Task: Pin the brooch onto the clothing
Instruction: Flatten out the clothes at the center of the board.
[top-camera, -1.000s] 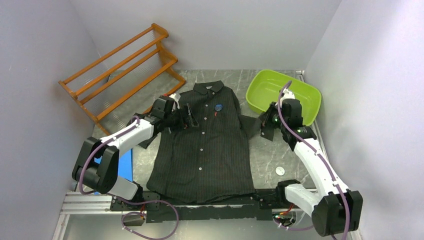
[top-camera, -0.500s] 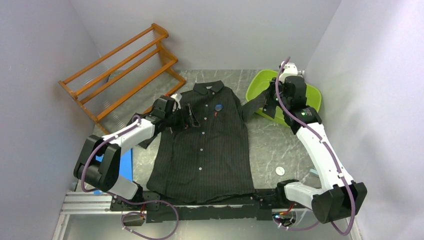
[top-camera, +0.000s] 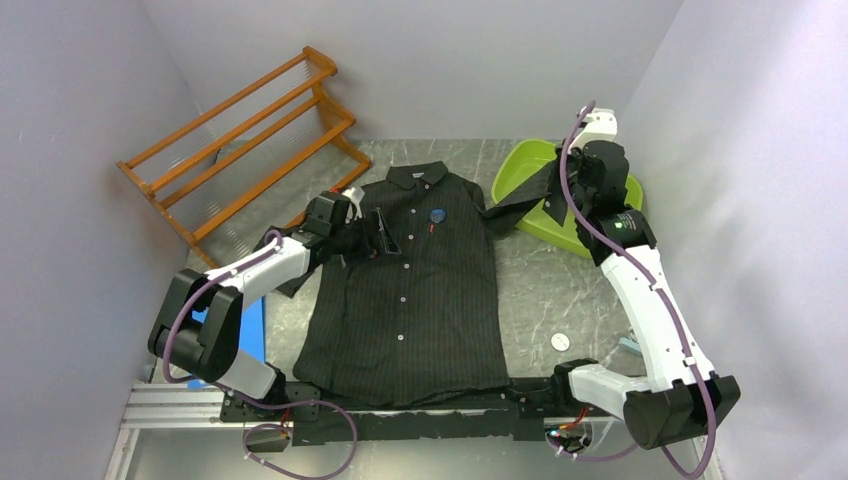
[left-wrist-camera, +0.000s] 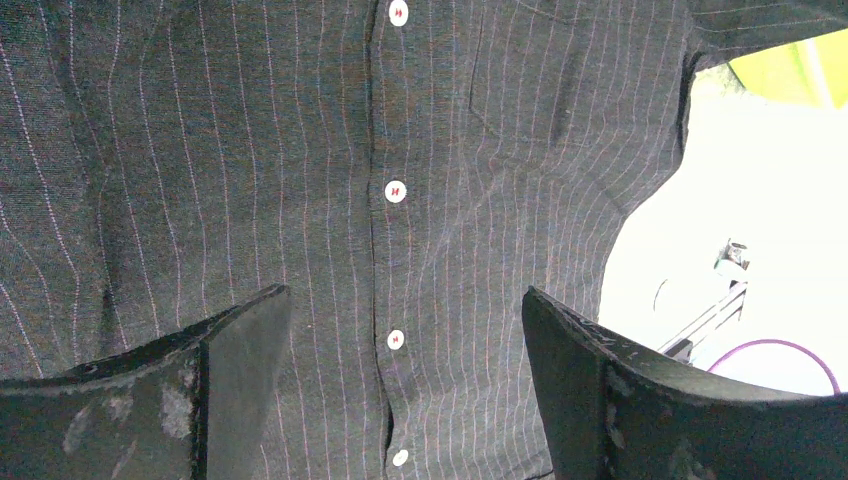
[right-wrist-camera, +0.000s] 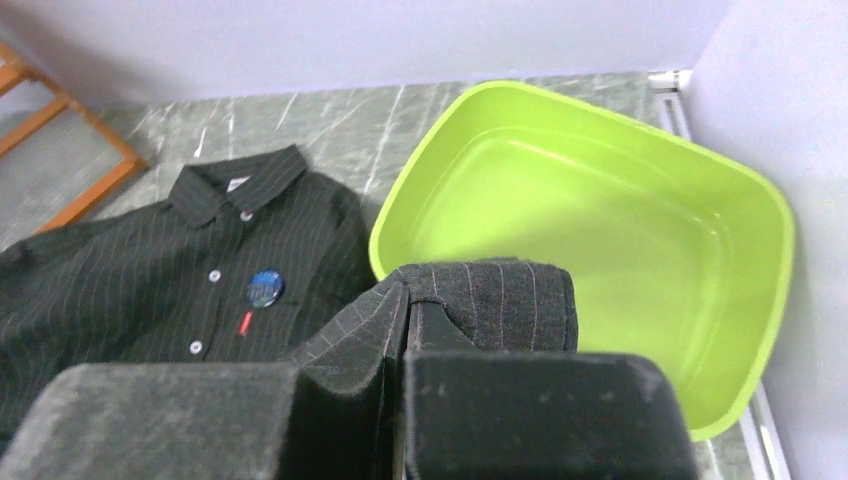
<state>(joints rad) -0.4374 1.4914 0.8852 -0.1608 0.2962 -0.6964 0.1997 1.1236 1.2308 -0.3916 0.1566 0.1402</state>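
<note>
With the blue brooch (right-wrist-camera: 264, 287) seated on the chest of the shirt (top-camera: 410, 300) spread on the table (top-camera: 540, 290), pinning appeared complete; the left claw (left-wrist-camera: 400, 300) hung wide open and empty above its front, while the right claw (right-wrist-camera: 403, 350) was clamped on the sleeve (right-wrist-camera: 500, 300).

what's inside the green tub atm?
Only bare green floor shows inside the tub. The shirt sleeve, clamped in the right tool, sits in front of its near-left corner, so that part is hidden.
</note>
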